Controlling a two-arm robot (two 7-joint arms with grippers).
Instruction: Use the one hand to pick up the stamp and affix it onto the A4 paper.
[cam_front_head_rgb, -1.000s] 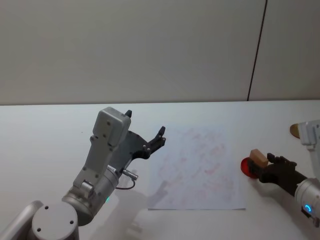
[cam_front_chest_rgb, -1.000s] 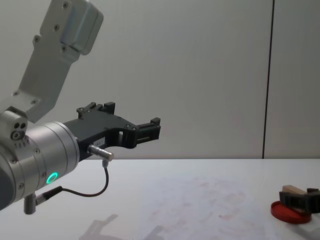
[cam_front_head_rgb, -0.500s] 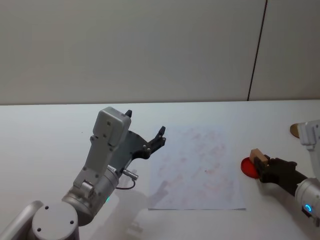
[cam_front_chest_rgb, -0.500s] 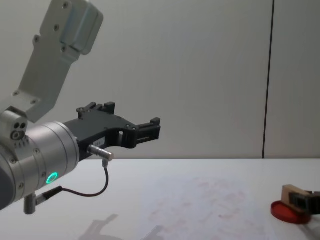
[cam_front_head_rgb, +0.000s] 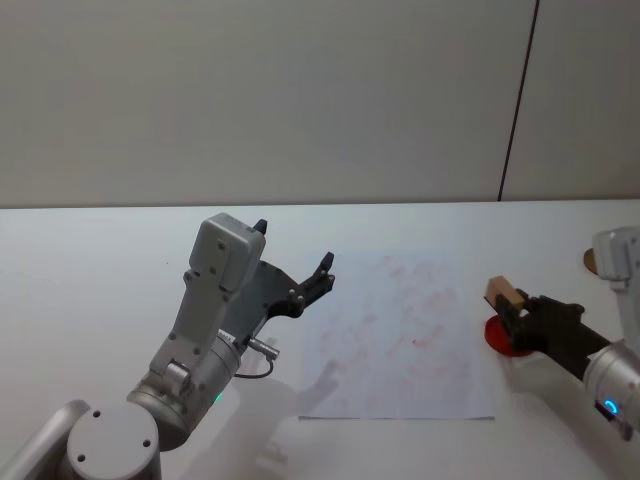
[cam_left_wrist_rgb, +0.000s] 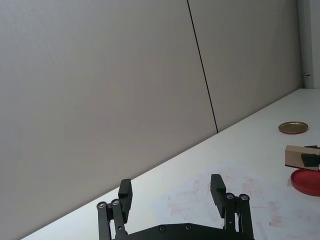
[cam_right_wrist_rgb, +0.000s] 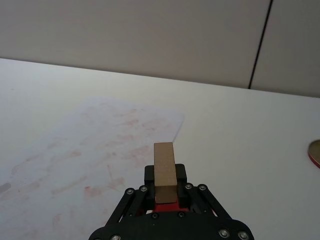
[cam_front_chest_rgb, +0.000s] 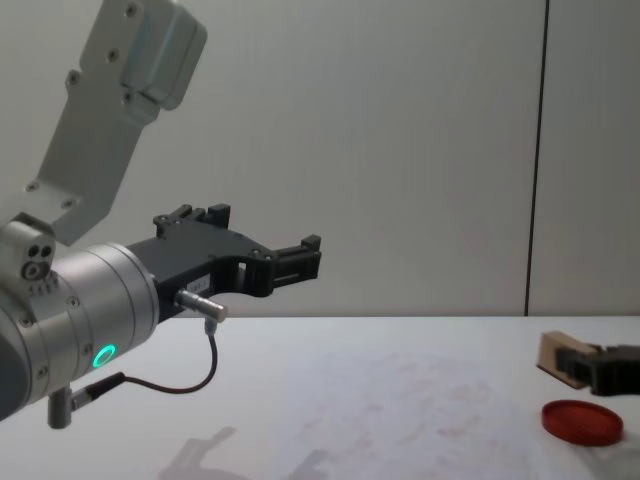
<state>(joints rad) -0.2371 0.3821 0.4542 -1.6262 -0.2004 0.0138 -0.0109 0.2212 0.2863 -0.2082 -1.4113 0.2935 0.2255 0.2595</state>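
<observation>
My right gripper (cam_front_head_rgb: 516, 312) is shut on the stamp (cam_front_head_rgb: 505, 295), a small tan wooden block. It holds the block in the air just above a flat red disc (cam_front_head_rgb: 497, 339), at the right edge of the A4 paper (cam_front_head_rgb: 390, 350). The right wrist view has the stamp (cam_right_wrist_rgb: 165, 170) upright between the black fingers, with the pink-smudged paper (cam_right_wrist_rgb: 75, 150) ahead of it. From the chest, the stamp (cam_front_chest_rgb: 558, 357) hangs clear of the red disc (cam_front_chest_rgb: 582, 421). My left gripper (cam_front_head_rgb: 291, 245) hovers open beside the paper's left edge, holding nothing.
A small brass-coloured round lid (cam_front_head_rgb: 590, 260) lies on the white table at the far right, beyond my right arm. The left arm's grey links and a thin cable (cam_front_chest_rgb: 190, 385) stand over the table's left side. A pale wall rises behind the table.
My right gripper has lifted the stamp off the red disc and carried it left, toward the paper. The left arm has not moved.
</observation>
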